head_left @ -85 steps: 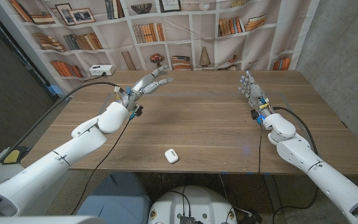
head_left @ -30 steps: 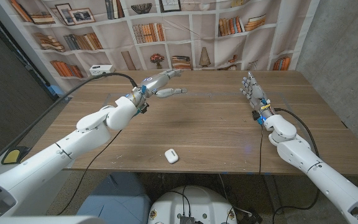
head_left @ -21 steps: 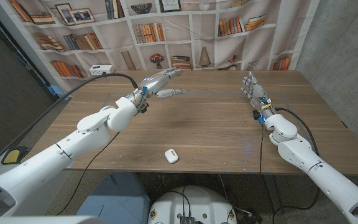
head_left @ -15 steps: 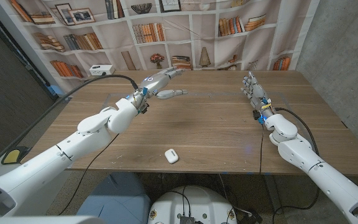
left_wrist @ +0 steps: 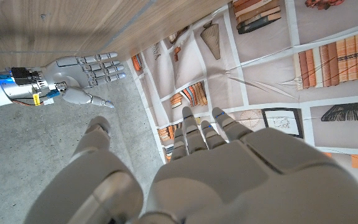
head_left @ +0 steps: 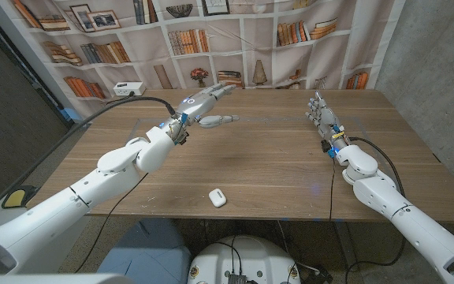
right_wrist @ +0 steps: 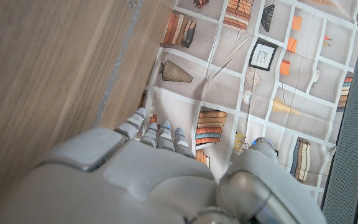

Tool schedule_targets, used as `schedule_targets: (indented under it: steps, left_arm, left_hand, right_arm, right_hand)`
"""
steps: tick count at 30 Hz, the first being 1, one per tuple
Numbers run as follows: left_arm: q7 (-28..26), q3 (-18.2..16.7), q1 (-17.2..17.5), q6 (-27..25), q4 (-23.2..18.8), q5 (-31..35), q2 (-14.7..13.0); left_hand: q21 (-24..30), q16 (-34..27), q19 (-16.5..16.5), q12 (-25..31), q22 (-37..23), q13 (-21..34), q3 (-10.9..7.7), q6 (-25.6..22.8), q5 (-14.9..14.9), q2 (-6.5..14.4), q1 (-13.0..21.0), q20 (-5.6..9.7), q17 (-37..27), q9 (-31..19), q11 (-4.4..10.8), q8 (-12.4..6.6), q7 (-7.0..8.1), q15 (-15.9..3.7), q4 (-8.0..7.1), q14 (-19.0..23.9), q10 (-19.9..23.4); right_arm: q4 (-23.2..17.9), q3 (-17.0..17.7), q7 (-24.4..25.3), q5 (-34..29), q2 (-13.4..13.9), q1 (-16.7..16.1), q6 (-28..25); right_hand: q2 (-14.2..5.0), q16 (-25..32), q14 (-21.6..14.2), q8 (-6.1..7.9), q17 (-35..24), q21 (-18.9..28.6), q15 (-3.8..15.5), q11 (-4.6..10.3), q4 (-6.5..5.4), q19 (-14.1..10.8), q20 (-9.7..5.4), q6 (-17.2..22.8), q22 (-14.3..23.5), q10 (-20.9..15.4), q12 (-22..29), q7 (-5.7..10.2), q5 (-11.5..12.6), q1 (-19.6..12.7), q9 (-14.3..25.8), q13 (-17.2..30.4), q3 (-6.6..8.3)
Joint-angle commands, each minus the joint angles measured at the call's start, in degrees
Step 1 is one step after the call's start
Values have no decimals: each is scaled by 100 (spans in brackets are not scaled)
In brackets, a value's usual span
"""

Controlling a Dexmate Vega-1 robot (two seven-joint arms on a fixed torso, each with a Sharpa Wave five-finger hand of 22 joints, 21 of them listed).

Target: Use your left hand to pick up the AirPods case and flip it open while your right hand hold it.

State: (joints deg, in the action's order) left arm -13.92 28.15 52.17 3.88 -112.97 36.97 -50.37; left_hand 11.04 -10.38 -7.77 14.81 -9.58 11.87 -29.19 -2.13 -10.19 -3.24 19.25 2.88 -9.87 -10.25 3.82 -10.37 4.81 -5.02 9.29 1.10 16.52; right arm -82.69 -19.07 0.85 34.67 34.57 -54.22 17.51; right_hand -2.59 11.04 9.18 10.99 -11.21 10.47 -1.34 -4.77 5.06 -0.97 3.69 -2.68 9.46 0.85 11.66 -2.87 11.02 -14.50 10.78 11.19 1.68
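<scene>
None of the task's steps is done yet, as far as these views show: the AirPods case (head_left: pixel 217 197) lies shut and untouched near the front edge of the counter (head_left: pixel 274 158), about midway between its two front corners. You have both hands well apart from it, up toward the far edge.

Your left hand (head_left: pixel 202 104) hovers above the far middle part of the counter, stretched forward, its fingers (head_left: pixel 217 93) straight and apart, thumb splayed to the side, holding nothing. The left wrist view looks along its palm, past the far edge toward the bookshelf backdrop (head_left: pixel 235 39). Your right hand (head_left: pixel 319 113) stands near the far-right corner, palm upright as far as the head view shows, fingers extended side by side with slight gaps, also empty.

What is left is everything: bring the left hand back to the front edge, pick up the case, pass or brace it in the right hand, and flip the lid.

The case is a small rounded white pebble, glossy plastic by the look of it, with no edges to hook, so I judge it will be slippery under hard fingers and may skate on the smooth wood grain. The counter is matte brown plank, flat and even. The hands are smooth pale grey shells over jointed segments.
</scene>
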Motion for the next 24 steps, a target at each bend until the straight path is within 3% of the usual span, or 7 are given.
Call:
schedule_targets:
  steps: [1,24]
  left_arm:
    - [182,-55,64,35,-167,76,-91]
    - [461,-152,117,161,-437,320,-273]
  left_hand:
    - [-13,-33,-1,15,-20,8,37,1,-36,-8,87,-52,-16,-23,53,-27,-26,9,7,68,129]
    - [-15,-42,-12,27,-23,21,97,-148,-30,-53,95,-144,-18,-24,40,-83,-53,42,-25,127,212]
  right_arm:
    - [-13,-13,25,-29,26,-36,-9]
    - [-57,27,47,30,31,-145,17]
  right_hand:
    - [3,25,34,30,-2,33,36,-5,37,19,10,26,32,-46,31,-9,-8,-52,12,10,5]
    - [-31,25,43,28,-1,29,43,-3,56,36,15,21,32,-45,25,-9,-9,-82,12,11,30]
